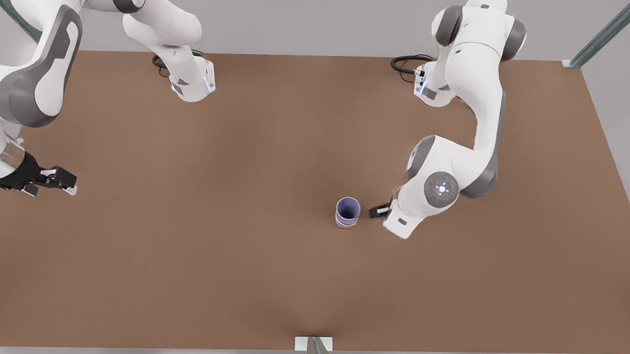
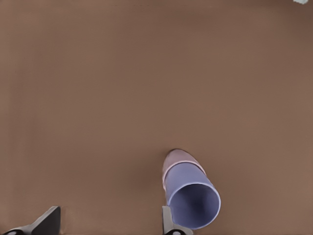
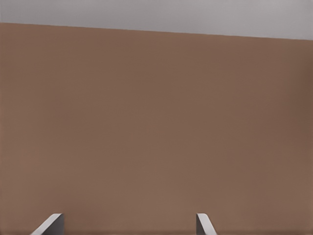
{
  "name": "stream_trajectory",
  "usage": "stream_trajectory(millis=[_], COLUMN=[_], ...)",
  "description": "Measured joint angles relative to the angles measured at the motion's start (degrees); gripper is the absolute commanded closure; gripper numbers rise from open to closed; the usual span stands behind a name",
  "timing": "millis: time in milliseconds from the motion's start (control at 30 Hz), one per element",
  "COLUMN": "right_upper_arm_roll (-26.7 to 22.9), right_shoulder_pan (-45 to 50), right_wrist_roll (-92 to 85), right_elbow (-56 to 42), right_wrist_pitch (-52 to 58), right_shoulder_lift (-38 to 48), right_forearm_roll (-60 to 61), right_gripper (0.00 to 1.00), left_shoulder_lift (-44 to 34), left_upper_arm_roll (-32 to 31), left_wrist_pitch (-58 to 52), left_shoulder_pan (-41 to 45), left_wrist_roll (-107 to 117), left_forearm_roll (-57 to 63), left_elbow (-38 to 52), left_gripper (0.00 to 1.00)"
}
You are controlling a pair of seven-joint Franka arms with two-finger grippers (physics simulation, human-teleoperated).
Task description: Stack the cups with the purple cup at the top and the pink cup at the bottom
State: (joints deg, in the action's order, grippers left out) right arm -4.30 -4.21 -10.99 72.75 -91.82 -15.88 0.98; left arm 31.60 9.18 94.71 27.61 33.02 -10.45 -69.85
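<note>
Metal post at near edge; brown table — purple cup nested in pink cup; left hand, right hand open, empty.

The left gripper hangs low with its arm bent sharply, fingers spread apart. The right gripper waits off at the front view's left edge, fingers apart too.
</note>
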Motion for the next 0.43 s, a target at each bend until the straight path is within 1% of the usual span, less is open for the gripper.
stream_trajectory(millis=[67,100,133,200,267,333,433], right_upper_arm_roll=[-0.2,-0.2,-0.2,-0.2,-0.3,-0.3,-0.3], right_shoulder_pan=[-0.7,-0.6,-0.5,-0.7,-0.8,-0.9,-1.0], right_wrist_roll=[0.0,0.0,0.0,0.0,-0.1,-0.1,-0.1], right_elbow=[-0.2,-0.2,-0.2,-0.3,-0.3,-0.3,-0.3], right_wrist_pitch=[0.0,0.0,0.1,0.1,0.1,0.1,0.2], right_shoulder_lift=[0.0,0.0,0.0,0.0,0.0,0.0,0.0], right_forearm_roll=[0.1,0.2,0.3,0.3,0.3,0.3,0.3], right_gripper=[0.00,0.00,0.00,0.00,0.00,0.00,0.00], left_shoulder_lift=[-4.2,-6.4,-8.7,-12.8,-15.9,-17.7,-18.2], left_upper_arm_roll=[4.6,5.8,4.3,-4.1,-10.3,-12.6,-13.9], left_wrist_pitch=[-2.9,-4.2,-5.3,-7.0,-8.2,-9.0,-9.7], left_shoulder_pan=[-0.2,-0.5,-2.9,-11.4,-16.6,-18.1,-18.5], left_wrist_roll=[-3.1,-4.7,-6.3,-9.4,-12.1,-14.7,-18.1], left_forearm_roll=[2.1,3.4,4.4,5.8,7.8,9.9,12.5], left_elbow=[-0.2,-0.3,-0.4,-0.6,-1.0,-2.1,-3.1], left_gripper=[0.00,0.00,0.00,0.00,0.00,0.00,0.00])
